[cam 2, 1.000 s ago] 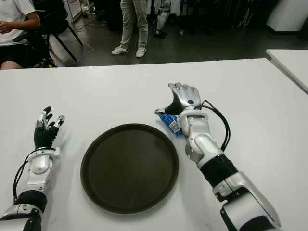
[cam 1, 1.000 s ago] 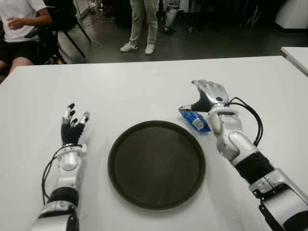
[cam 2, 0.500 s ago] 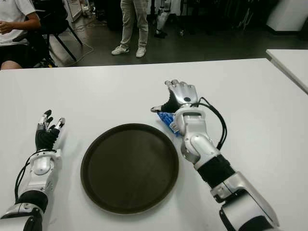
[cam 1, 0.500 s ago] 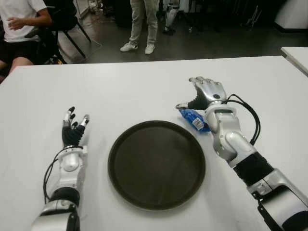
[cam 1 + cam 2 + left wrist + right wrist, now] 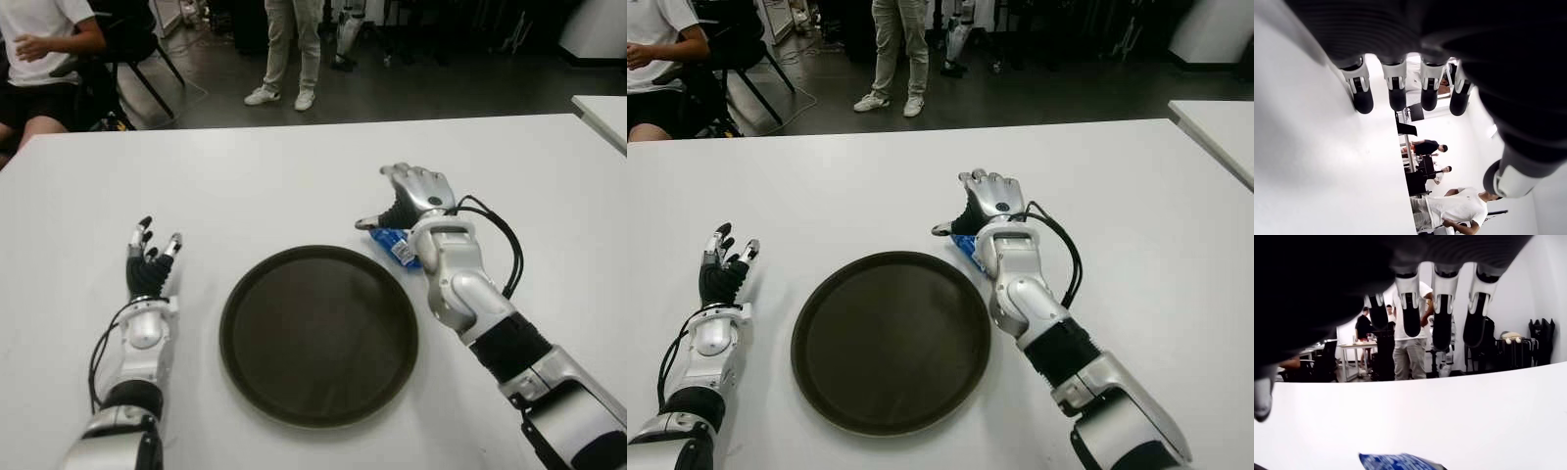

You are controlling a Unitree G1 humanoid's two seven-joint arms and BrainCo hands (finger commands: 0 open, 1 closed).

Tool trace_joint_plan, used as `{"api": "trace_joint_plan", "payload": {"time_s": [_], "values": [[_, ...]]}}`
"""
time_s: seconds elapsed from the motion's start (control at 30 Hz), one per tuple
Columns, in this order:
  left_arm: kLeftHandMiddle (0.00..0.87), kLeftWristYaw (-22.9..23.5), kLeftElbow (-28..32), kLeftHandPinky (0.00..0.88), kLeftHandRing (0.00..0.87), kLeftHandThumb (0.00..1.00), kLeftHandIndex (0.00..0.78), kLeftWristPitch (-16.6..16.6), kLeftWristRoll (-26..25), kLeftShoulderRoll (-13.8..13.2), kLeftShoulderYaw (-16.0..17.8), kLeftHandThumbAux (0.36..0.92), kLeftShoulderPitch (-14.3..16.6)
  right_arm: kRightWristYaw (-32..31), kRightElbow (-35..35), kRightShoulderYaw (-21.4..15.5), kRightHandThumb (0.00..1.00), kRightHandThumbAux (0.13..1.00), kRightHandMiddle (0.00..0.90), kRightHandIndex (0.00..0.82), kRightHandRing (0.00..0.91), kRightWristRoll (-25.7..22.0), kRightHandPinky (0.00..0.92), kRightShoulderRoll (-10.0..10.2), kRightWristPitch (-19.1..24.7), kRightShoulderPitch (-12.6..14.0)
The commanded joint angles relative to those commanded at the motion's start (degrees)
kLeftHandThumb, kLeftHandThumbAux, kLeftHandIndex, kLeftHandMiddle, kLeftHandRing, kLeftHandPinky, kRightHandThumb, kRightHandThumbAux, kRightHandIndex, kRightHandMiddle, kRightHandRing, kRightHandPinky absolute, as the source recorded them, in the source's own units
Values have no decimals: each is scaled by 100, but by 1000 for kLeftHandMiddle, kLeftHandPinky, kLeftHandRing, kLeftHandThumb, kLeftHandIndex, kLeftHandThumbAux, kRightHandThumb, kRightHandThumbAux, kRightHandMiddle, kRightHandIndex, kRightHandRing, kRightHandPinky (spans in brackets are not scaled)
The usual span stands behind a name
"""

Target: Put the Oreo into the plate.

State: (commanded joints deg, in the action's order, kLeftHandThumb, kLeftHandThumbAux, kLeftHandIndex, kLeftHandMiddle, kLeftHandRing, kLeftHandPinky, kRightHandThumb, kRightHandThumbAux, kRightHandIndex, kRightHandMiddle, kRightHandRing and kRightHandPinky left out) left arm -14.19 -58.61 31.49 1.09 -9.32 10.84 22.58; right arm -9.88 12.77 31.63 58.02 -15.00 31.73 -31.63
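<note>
Right hand (image 5: 419, 191): hovers beyond the far right rim of the plate, palm down, above the Oreo.
Right fingers (image 5: 1442, 313): spread and only loosely bent, with gaps between them; they hold nothing, and the thumb juts out toward the robot's left.
Oreo (image 5: 396, 245): a blue packet lying flat on the bench, just beside the plate's far right edge, under the right wrist; in the right wrist view it lies below the palm, apart from the fingertips.
Plate (image 5: 257, 378): round, dark, with nothing in it, between the two arms.
Left hand (image 5: 149, 259): shows left of the plate, idle.
Left fingers (image 5: 1393, 88): straight and slightly fanned, gripping nothing.
Bench (image 5: 245, 191): white.
Background: a seated person (image 5: 39, 49) at far left, and a standing person's legs (image 5: 290, 44) beyond the bench.
</note>
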Motion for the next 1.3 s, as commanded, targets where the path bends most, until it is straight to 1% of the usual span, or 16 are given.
{"api": "trace_joint_plan", "payload": {"time_s": [0.13,0.3,0.47,0.5,0.53,0.63,0.7,0.8,0.87,0.93,1.0,1.03,1.1,1.2,1.3], "values": [[8,-15,-42,0,0,250,16,48,37,-16,-22,604,8,-96,7,20,0,461,178,155,208,98,304,-1,97,41],[14,39,-156,0,0,251,13,73,23,-47,-23,603,30,-110,20,28,0,479,215,186,254,162,423,-8,145,71],[12,21,-210,0,0,264,13,75,37,-50,-37,601,77,-194,129,60,0,496,245,210,296,239,487,-71,160,55],[13,12,-215,0,0,272,16,79,44,-53,-42,602,83,-221,160,70,0,502,297,235,328,256,517,-92,154,55],[13,7,-220,0,0,277,17,83,47,-55,-45,603,87,-238,180,74,0,506,330,251,349,268,536,-105,147,56],[11,6,-235,0,0,282,15,85,50,-67,-53,604,93,-377,246,116,0,513,384,277,381,320,555,-131,168,18],[8,10,-241,0,0,282,11,88,51,-75,-57,602,93,-426,315,132,0,515,461,320,422,335,574,-152,166,1],[7,25,-245,0,0,279,8,95,35,-76,-52,599,89,-437,470,149,0,514,518,357,454,364,590,-177,149,-39],[6,28,-248,0,0,277,7,92,24,-74,-45,597,90,-438,546,152,0,513,536,369,464,371,595,-188,131,-59],[5,30,-252,0,0,276,6,90,9,-69,-35,595,93,-456,604,158,0,512,559,391,484,373,586,-199,119,-80],[2,35,-257,0,0,282,7,92,-5,-64,-26,588,96,-511,637,168,0,508,583,422,501,380,542,-200,130,-102],[2,35,-260,0,0,284,8,94,-9,-63,-23,586,99,-572,672,178,0,505,577,426,492,388,527,-199,149,-123],[5,25,-255,0,0,290,13,100,-5,-58,-25,582,96,-690,728,198,0,487,517,414,442,408,490,-206,185,-156],[8,4,-257,0,0,288,16,102,8,-60,-30,579,99,-885,813,234,0,463,430,363,392,447,476,-208,247,-217],[8,-15,-266,0,0,283,16,109,15,-60,-30,576,103,-1049,856,251,0,450,383,332,370,486,465,-203,299,-257]]}}
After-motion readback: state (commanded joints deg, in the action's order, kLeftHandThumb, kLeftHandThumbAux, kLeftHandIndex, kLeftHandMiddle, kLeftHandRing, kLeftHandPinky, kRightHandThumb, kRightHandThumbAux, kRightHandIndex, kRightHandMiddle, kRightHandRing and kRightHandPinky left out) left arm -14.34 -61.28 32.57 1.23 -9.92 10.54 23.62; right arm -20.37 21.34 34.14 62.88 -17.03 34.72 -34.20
